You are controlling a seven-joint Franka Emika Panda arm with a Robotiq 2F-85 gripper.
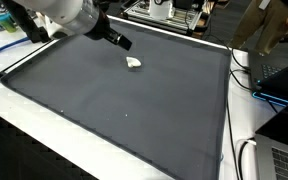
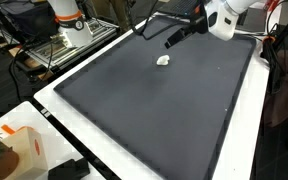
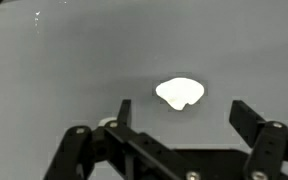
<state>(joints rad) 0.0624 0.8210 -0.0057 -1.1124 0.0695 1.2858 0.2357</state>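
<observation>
The black two-finger gripper [image 1: 122,42] hangs wide open and empty just over the small white crumpled lump [image 1: 133,63], lying untouched toward the far edge of the dark grey mat [image 1: 124,110], nothing grasped yet.

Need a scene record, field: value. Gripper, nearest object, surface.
gripper: Robotiq gripper, jaws open, holding nothing
nearest object: small white lump, lying alone on the mat
relation: lump sits just ahead of the gap between the fingers in the wrist view; apart from the gripper in both exterior views
surface: dark grey mat on a white table
object identity: too small to tell
</observation>
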